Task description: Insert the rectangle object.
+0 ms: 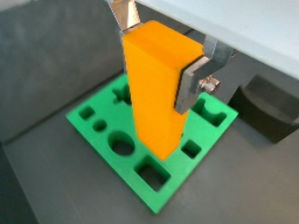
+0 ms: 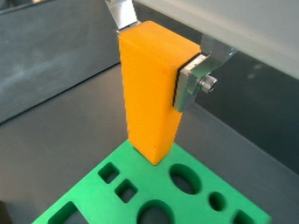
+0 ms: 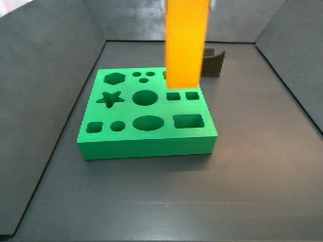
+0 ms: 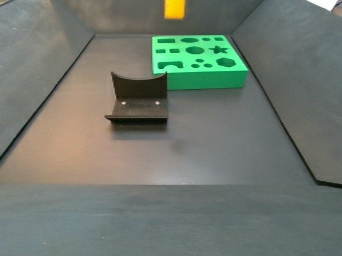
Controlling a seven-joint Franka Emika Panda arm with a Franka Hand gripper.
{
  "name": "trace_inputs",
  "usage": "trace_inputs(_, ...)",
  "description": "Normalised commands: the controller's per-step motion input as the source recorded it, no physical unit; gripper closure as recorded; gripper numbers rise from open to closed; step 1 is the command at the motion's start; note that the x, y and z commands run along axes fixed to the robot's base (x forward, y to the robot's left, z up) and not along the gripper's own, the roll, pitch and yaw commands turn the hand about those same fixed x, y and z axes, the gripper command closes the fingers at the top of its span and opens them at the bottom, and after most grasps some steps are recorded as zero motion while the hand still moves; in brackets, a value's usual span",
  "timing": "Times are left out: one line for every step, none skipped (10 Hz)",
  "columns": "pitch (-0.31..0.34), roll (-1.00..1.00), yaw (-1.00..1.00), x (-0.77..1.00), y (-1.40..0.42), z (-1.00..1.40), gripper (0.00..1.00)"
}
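Observation:
My gripper [image 1: 158, 52] is shut on the rectangle object [image 1: 155, 87], a tall plain orange-yellow block, gripped near its top by both silver fingers [image 1: 193, 83]. It shows the same way in both wrist views, with the gripper [image 2: 158, 48] around the block [image 2: 152, 96]. The block hangs upright in the air above the green board [image 1: 176, 175] with its shaped holes. In a side view the block [image 3: 187, 43] hangs over the back part of the board [image 3: 145, 142]. In another side view only its lower end [image 4: 175, 8] shows, above the board [image 4: 234, 78]. The gripper itself is out of both side views, but for the tips of its fingers at the top edge of one.
A dark grey curved holder [image 4: 136, 97] stands on the floor apart from the board; it also shows behind the board [image 3: 216, 62] and beside it in a wrist view [image 1: 271, 105]. Sloping dark walls [image 3: 290, 85] close in the floor.

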Motion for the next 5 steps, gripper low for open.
trace_inputs(0.000,0.23,0.21,0.50,-0.29,-0.82,1.00)
trace_inputs(0.000,0.15,0.12,0.40,-0.31,-0.96,1.00)
trace_inputs(0.000,0.14,0.03,0.37,-0.23,-0.72,1.00)
trace_inputs(0.000,0.14,-0.08,0.29,-0.12,-0.44,1.00)
trace_inputs(0.026,0.10,-0.13,0.19,-0.03,-0.36,1.00)
